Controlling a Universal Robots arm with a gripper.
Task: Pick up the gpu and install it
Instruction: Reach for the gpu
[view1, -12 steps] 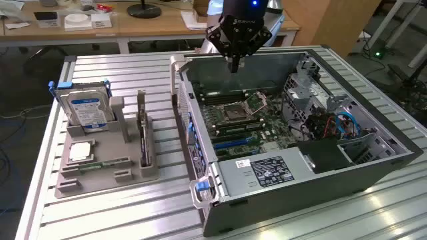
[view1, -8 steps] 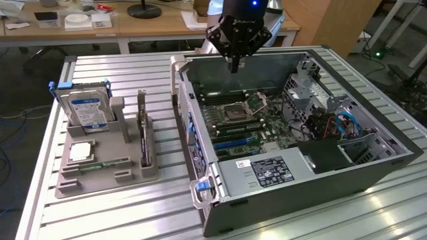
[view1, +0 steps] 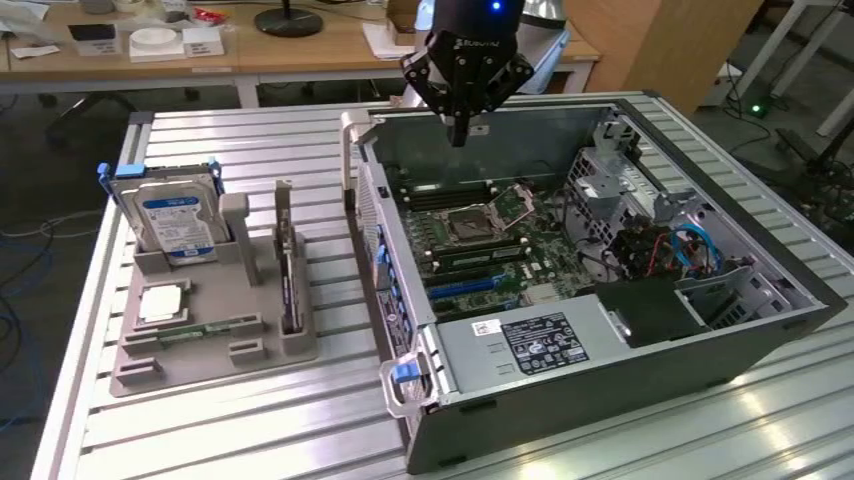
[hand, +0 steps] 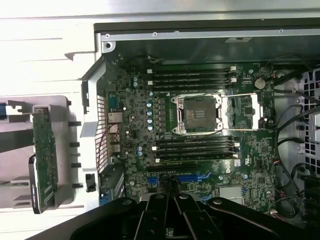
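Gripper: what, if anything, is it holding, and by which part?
Nothing: the gripper is shut, empty, above the computer case; the gpu stands in its tray.

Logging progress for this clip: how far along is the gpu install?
Nothing looks done: the gpu stands upright in the gray holder, outside the computer case. In hand: nothing; the end effector is shut, empty, above the case. Left: pickup and install.
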